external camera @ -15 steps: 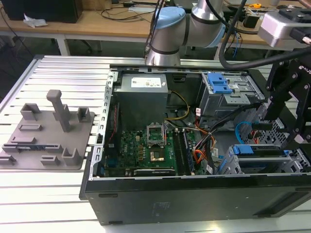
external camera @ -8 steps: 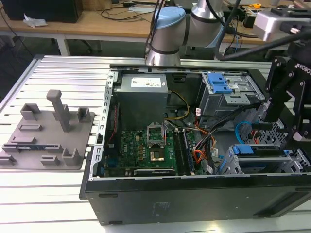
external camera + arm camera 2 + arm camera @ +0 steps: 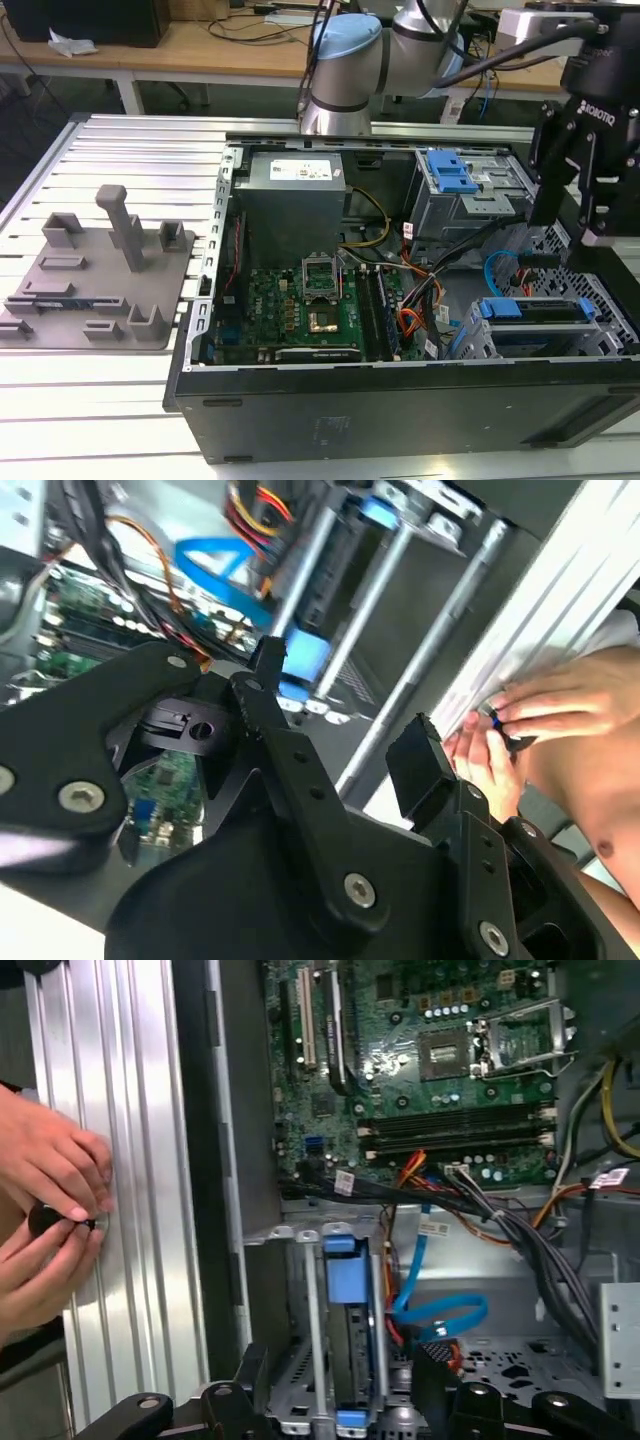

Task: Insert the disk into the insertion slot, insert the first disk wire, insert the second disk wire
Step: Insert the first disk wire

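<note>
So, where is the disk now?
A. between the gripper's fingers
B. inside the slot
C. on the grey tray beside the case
B: the disk sits inside the slot, and the open gripper holds nothing.

Silver arm [image 3: 338, 112] with light-blue joint cap [image 3: 345, 40], black cable [image 3: 500, 55], and black screw-studded gripper [image 3: 345, 695].

Ribbed alu. worktable [image 3: 120, 150] in fg, wooden desk [image 3: 190, 55] w/ white legs behind, black box [image 3: 95, 20] on it
</note>
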Robot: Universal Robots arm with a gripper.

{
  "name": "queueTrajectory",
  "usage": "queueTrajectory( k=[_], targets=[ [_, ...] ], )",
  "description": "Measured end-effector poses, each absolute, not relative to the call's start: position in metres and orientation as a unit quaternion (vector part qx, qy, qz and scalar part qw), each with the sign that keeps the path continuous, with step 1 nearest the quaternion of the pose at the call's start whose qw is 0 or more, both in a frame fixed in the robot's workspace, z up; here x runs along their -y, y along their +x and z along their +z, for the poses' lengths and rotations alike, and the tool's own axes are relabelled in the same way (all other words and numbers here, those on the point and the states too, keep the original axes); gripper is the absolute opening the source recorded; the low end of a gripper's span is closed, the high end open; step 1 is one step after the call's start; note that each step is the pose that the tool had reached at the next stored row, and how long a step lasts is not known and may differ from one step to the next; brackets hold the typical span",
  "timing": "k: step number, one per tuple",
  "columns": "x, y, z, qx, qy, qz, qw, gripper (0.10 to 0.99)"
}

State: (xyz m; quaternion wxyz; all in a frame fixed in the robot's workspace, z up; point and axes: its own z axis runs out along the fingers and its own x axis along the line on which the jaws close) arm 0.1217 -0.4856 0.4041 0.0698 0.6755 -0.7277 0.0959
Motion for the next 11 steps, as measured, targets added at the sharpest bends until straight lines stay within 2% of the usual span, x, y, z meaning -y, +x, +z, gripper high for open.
queueTrajectory(
  k=[3, 7, 8, 9, 10, 11],
  targets=[
    [0.478, 0.134, 0.401, 0.727, 0.675, 0.099, 0.073, 0.682],
    [0.476, 0.150, 0.400, 0.725, 0.673, 0.116, 0.088, 0.682],
    [0.474, 0.151, 0.400, 0.723, 0.672, 0.124, 0.096, 0.667],
    [0.472, 0.151, 0.400, 0.723, 0.672, 0.129, 0.101, 0.600],
    [0.467, 0.151, 0.399, 0.721, 0.671, 0.137, 0.108, 0.600],
    [0.465, 0.151, 0.398, 0.721, 0.670, 0.139, 0.110, 0.537]
  ],
)
